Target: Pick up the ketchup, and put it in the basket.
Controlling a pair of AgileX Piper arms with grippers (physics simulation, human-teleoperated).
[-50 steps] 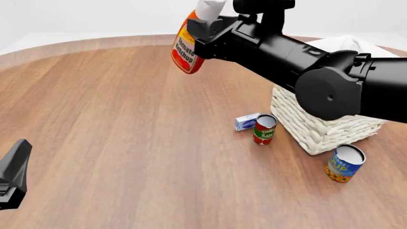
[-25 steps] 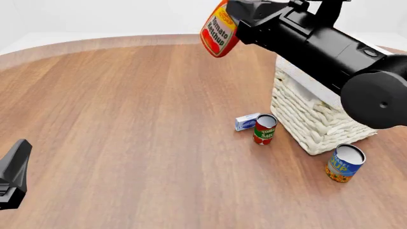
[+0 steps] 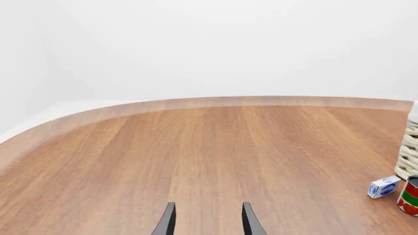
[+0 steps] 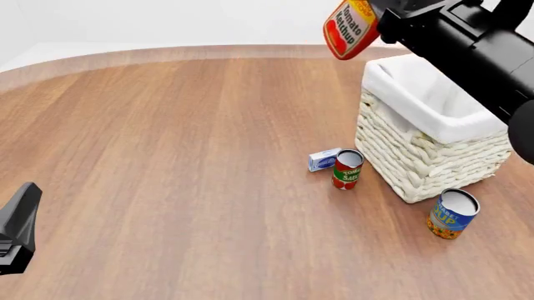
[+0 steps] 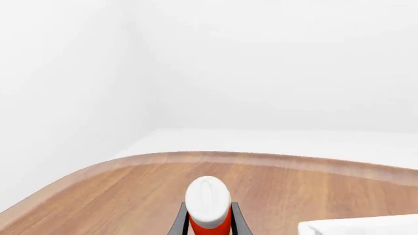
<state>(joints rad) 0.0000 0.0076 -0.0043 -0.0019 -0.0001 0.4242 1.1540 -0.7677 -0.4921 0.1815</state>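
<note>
Ketchup (image 4: pixel 351 28) airborne, tilted, clamped in right gripper (image 5: pixel 209 221) fingers, near basket (image 4: pixel 417 164) far-left rim, not yet over opening. Left gripper (image 3: pixel 207 220) fingers apart, empty, low over desk (image 4: pixel 167 156). Risk: early release drops bottle outside basket; tilted bottle may strike rim.

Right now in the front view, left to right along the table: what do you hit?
Left gripper → small blue-and-white box → tomato sauce can → basket → blue-and-orange can.
</note>
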